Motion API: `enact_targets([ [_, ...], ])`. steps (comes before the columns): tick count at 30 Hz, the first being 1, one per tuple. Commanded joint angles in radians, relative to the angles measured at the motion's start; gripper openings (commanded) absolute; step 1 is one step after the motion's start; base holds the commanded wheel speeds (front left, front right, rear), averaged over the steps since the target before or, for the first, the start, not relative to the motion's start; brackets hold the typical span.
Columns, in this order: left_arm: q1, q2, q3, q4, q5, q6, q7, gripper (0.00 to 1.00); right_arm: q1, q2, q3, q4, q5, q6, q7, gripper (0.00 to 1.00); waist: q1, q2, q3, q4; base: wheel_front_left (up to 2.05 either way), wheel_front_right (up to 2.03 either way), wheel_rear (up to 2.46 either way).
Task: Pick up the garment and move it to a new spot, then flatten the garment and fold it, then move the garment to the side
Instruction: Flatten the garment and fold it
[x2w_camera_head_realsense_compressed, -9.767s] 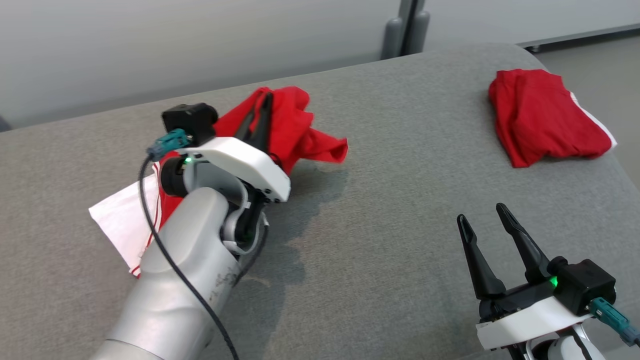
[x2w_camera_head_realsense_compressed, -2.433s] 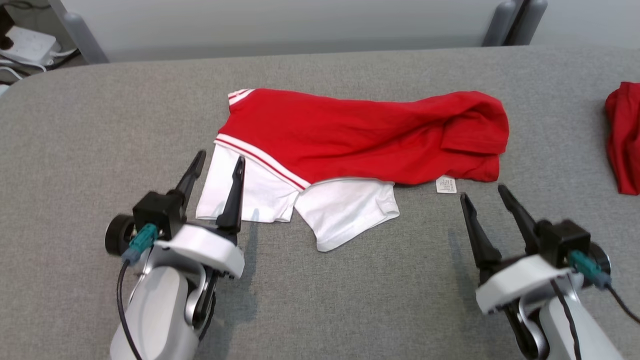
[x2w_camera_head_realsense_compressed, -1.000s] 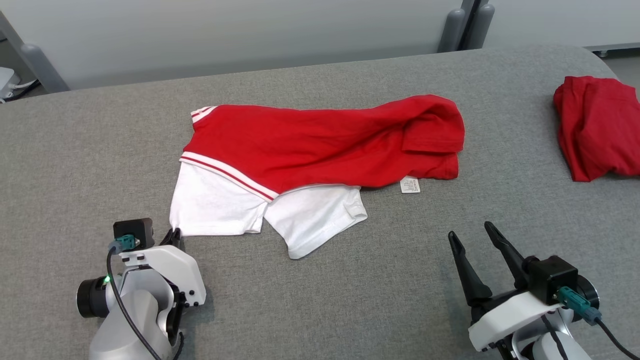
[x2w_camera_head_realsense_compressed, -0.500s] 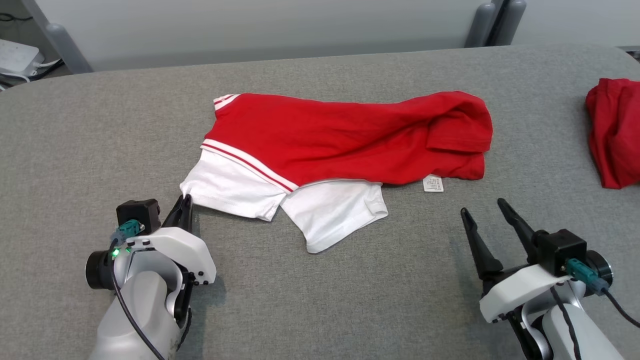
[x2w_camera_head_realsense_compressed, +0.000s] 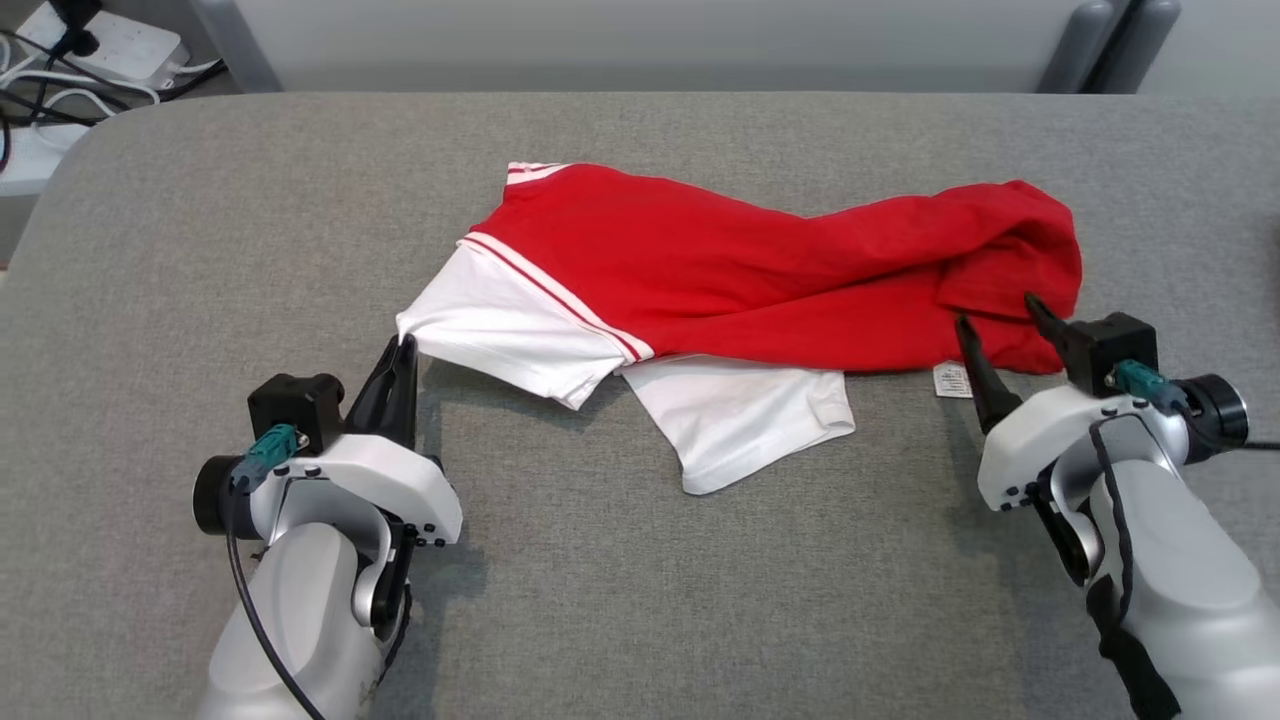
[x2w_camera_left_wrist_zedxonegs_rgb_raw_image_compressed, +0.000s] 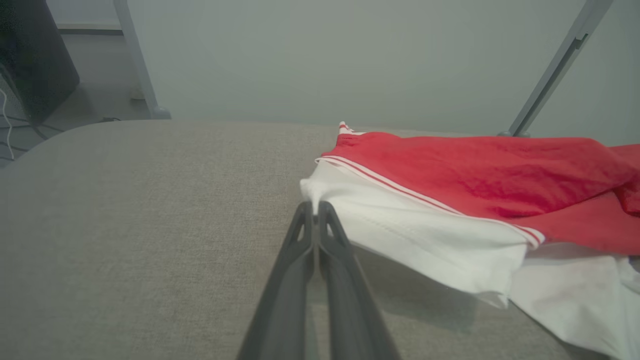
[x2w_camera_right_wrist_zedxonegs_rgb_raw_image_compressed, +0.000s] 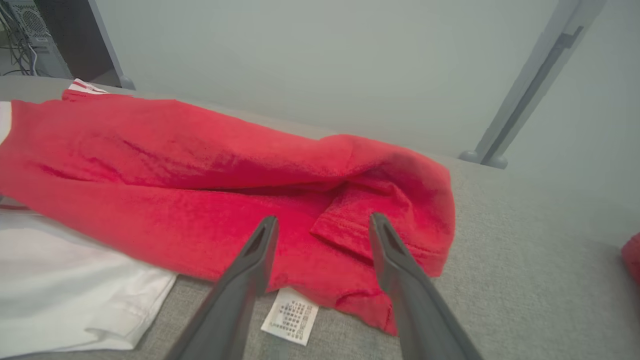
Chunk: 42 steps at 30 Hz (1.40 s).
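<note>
A red short-sleeved garment with white panels and striped trim (x2w_camera_head_realsense_compressed: 760, 280) lies lengthwise across the middle of the grey fabric-covered surface (x2w_camera_head_realsense_compressed: 600, 600). It sits nearer the far edge than the near one, and its red end reaches toward the right edge.

The left gripper (x2w_camera_head_realsense_compressed: 403, 348) has its two dark fingers pressed together on the outermost white corner (x2w_camera_left_wrist_zedxonegs_rgb_raw_image_compressed: 312, 192) of the garment. In the left wrist view that corner is pinched between the tips, and the white cloth beside it is lifted slightly off the surface.

The right gripper (x2w_camera_head_realsense_compressed: 996, 312) has its fingers spread apart and holds nothing. They straddle the bunched red end, just above the small white care label (x2w_camera_head_realsense_compressed: 950, 380) that pokes out from under the hem.

The garment is already laid out lengthwise, so moving it to a working spot looks done, and the flattening seems to be starting. Only one corner is held so far. The right side has yet to close on cloth.

The red end is doubled over itself with deep creases. A second white flap (x2w_camera_head_realsense_compressed: 745, 420) sticks out toward the near edge, partly under the first. Spreading the garment flat, folding it and moving it aside all appear to remain.
</note>
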Motion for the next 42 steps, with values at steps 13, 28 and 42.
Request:
enact_targets([
  [13, 0.039, 0.012, -0.032, -0.244, -0.023, 0.021, 0.067, 0.00, -0.254, -0.010, 0.023, 0.343, -0.019, 0.003, 0.012, 0.49, 0.0000, 0.0000, 0.079, 0.092, 0.00, 0.00, 0.00],
  [28, 0.050, 0.028, -0.046, -0.333, -0.029, 0.036, 0.091, 0.00, -0.295, -0.003, 0.022, 0.432, -0.032, 0.003, 0.018, 0.00, 0.0000, 0.0000, 0.093, 0.105, 0.00, 0.00, 0.00],
  [42, 0.096, 0.059, 0.007, -0.409, -0.061, 0.059, 0.025, 0.00, -0.181, -0.083, -0.074, 0.173, 0.001, 0.003, -0.014, 0.00, 0.0000, 0.0000, 0.003, 0.057, 0.00, 0.00, 0.00],
])
